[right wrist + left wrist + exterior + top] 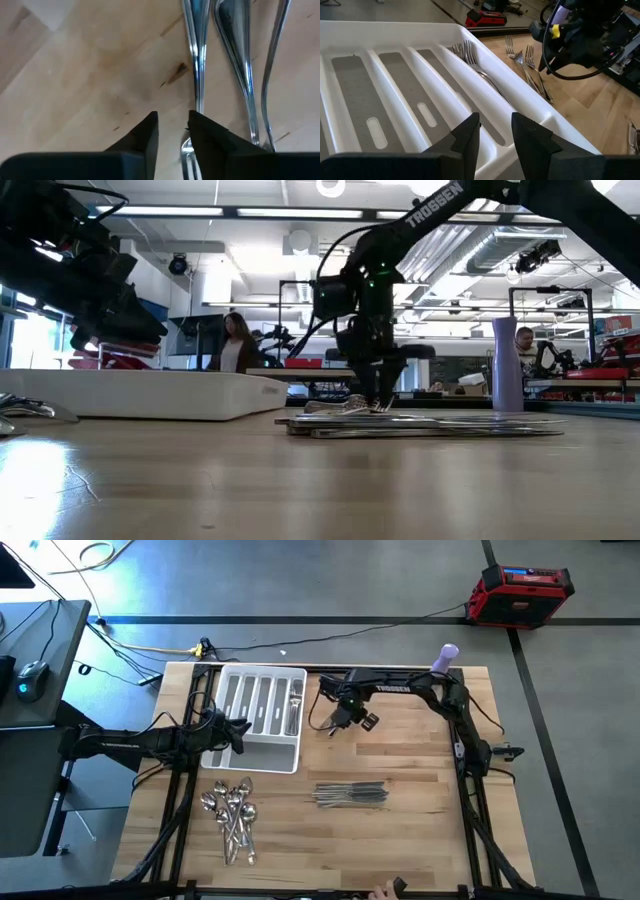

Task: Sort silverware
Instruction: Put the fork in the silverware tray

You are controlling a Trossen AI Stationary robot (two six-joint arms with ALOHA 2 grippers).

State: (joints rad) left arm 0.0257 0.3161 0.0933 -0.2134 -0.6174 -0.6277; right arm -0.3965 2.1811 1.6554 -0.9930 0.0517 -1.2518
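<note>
The silverware lies in groups. Forks (pixel 475 62) fill the white tray's (pixel 262 762) right-hand compartment. More forks (pixel 240 65) lie on the table just right of the tray. Spoons (pixel 232 815) are heaped near the front left, and knives (pixel 350 795) lie in a bundle at the middle. My right gripper (pixel 172 135) points down, open, low over the loose forks, its fingers on either side of one fork's neck (pixel 196 60). My left gripper (pixel 495 140) hangs open above the tray's near left corner, clear of it in the low view. My right gripper stands with its fingers down at the loose forks (pixel 345 408), one fork's tine end (pixel 186 150) between them. Whether the fingers touch it I cannot tell. The fork lies flat on the table.
A purple bottle (pixel 447 657) stands at the table's far right corner, beside the right arm's base. Bare wood lies between the tray and the knives and along the table's right side. People show in the room beyond the table in the low view.
</note>
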